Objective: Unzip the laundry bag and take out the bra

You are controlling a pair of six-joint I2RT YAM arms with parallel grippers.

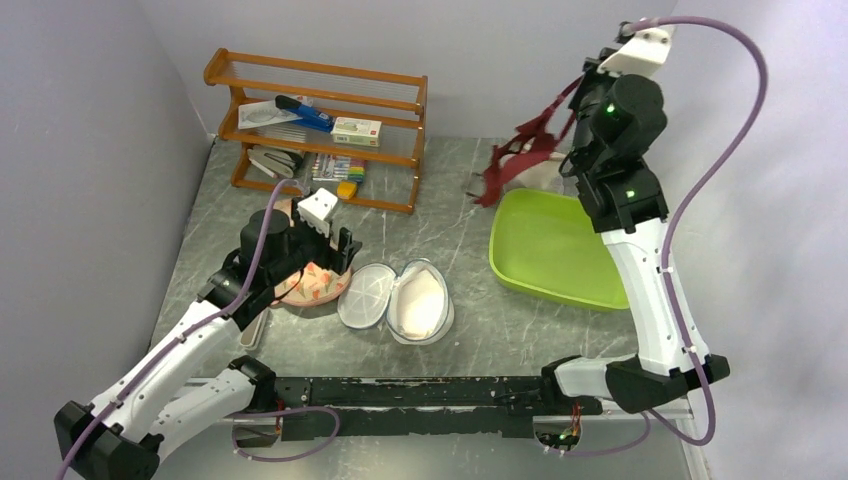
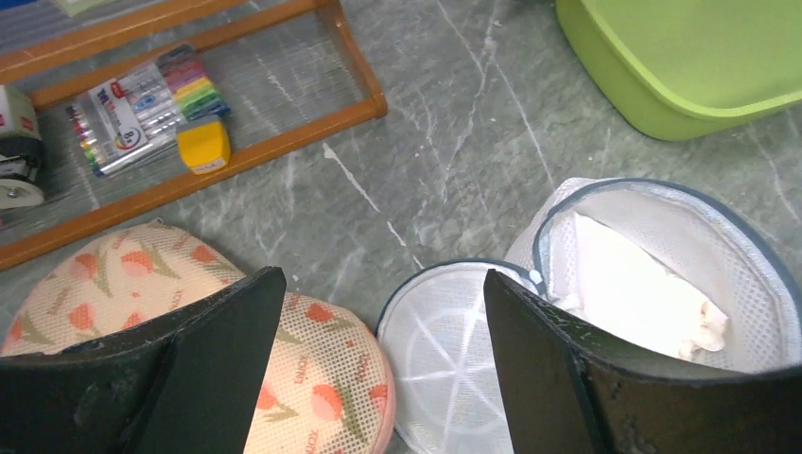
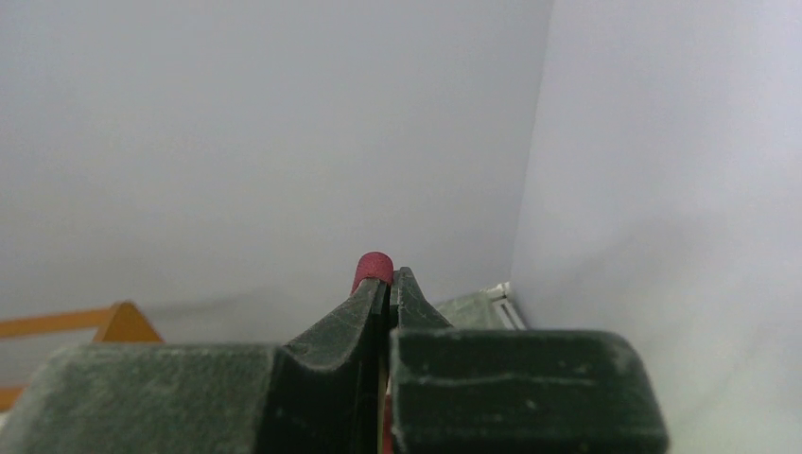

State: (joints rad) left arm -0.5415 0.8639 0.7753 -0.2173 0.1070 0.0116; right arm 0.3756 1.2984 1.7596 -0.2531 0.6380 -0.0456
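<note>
The white mesh laundry bag (image 1: 395, 298) lies open on the table, its two halves side by side, with white fabric in the right half (image 2: 653, 284). The maroon bra (image 1: 515, 158) hangs by a strap from my right gripper (image 1: 585, 85), raised high at the back right above the green tub; a strap end (image 3: 372, 269) sticks out of the shut jaws. My left gripper (image 2: 378, 369) is open and empty, well above the table between the peach floral padded item (image 2: 123, 303) and the bag's left half (image 2: 444, 350).
A lime green tub (image 1: 550, 250) sits right of the bag. A wooden shelf rack (image 1: 320, 125) with markers, a stapler and boxes stands at the back left. The peach floral item (image 1: 315, 282) lies under my left wrist. Grey walls enclose the table.
</note>
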